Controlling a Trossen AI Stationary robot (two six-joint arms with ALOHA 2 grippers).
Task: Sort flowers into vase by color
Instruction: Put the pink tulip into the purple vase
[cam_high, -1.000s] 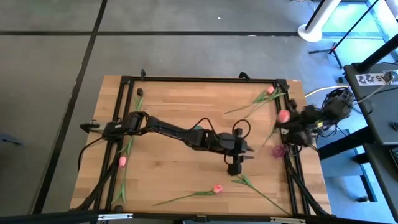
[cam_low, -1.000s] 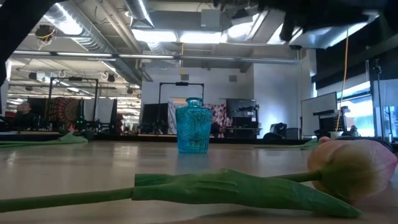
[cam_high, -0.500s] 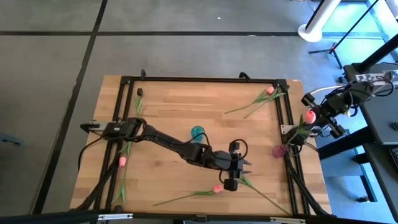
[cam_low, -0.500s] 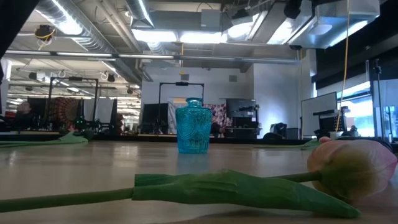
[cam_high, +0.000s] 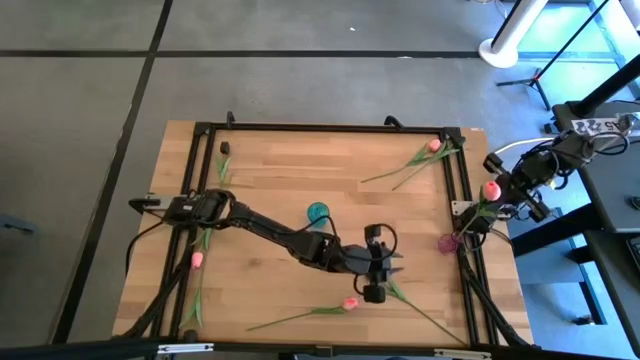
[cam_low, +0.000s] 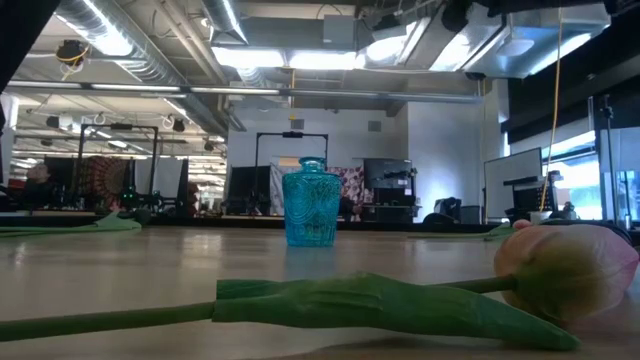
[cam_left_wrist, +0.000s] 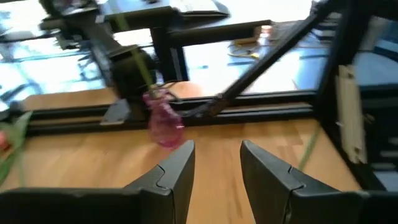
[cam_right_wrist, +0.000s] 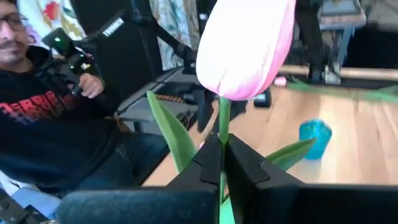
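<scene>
Holding pink tulip (cam_right_wrist: 245, 46) by stem, right end effector (cam_high: 497, 200) is starting to open, now lifting past counter (cam_high: 280, 170) edge at 3 o'clock, over pink vase (cam_high: 449, 242). Left end effector (cam_high: 385, 272), fingers apart, is staying above 6 o'clock tulip (cam_high: 349, 303). Sorting is moving along.

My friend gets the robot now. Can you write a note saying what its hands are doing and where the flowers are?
Right hand: starting to open on a pink tulip, raised past the table's right edge near the pink vase.
Left hand: open, empty, over the front middle, by another pink tulip.
Blue vase: mid-table, empty.
Done: no flower stands in the blue vase.
Left: tulips at back right, left edge, front.
</scene>
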